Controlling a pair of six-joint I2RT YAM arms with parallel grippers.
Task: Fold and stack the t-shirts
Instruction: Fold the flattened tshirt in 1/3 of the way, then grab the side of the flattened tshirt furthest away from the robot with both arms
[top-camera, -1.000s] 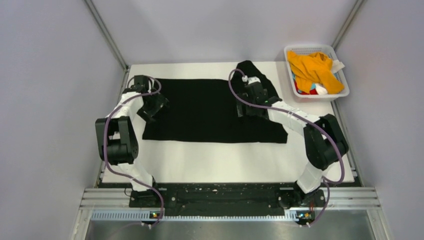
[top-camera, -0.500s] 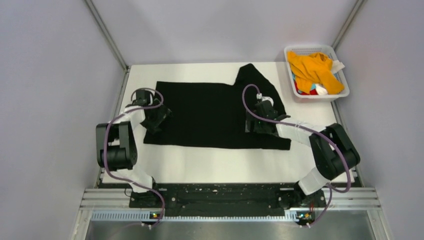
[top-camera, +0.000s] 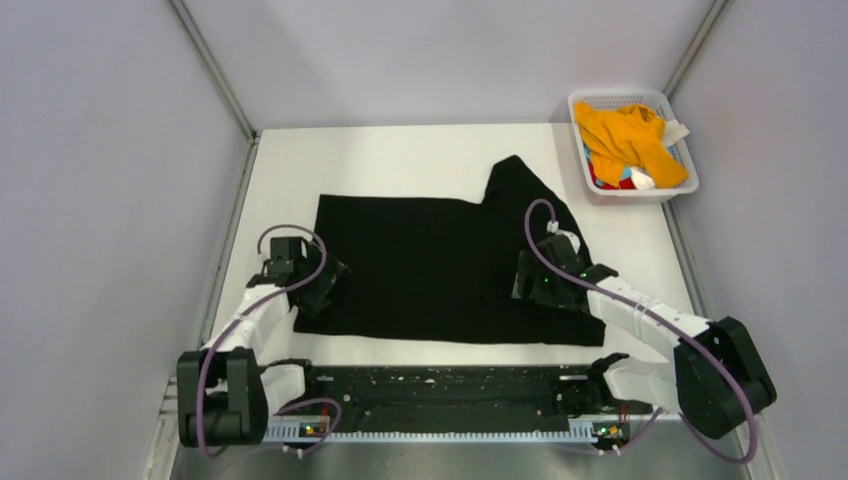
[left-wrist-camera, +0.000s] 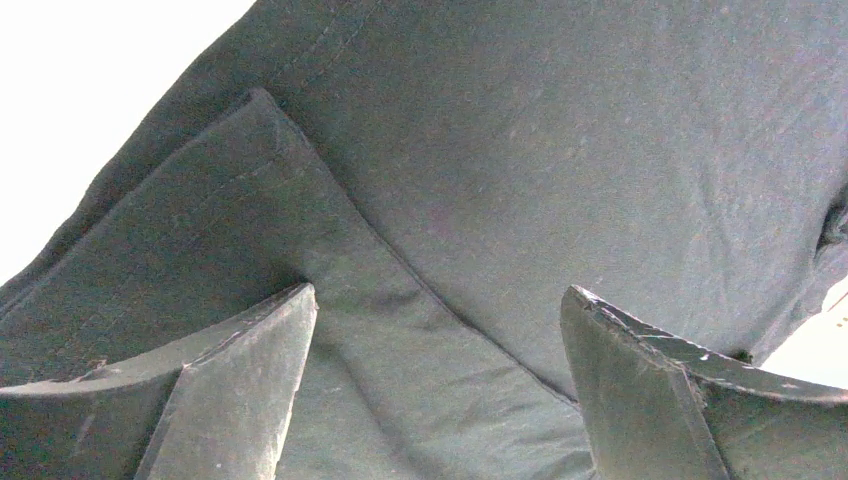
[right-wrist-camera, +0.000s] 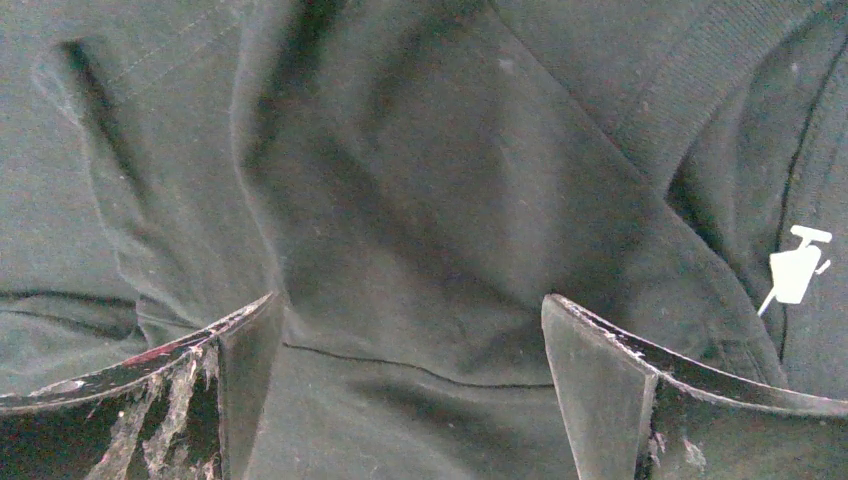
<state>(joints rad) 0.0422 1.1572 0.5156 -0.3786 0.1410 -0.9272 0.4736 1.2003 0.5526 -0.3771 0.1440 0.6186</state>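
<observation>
Bright, even light; soft wrist close-ups.

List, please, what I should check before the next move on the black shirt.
1. Left gripper open above the black t-shirt: ok.
2. Right gripper open above it: ok.
3. Shirt lying flat: not ok, there are wrinkles by the right gripper.
4. Near hem on the table: ok.
5. Orange t-shirt apart, in the basket: ok.
6. Contact with the cloth: cannot tell.

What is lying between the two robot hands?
Only the black t-shirt, spread flat from the left gripper to the right gripper. The top view shows it.
</observation>
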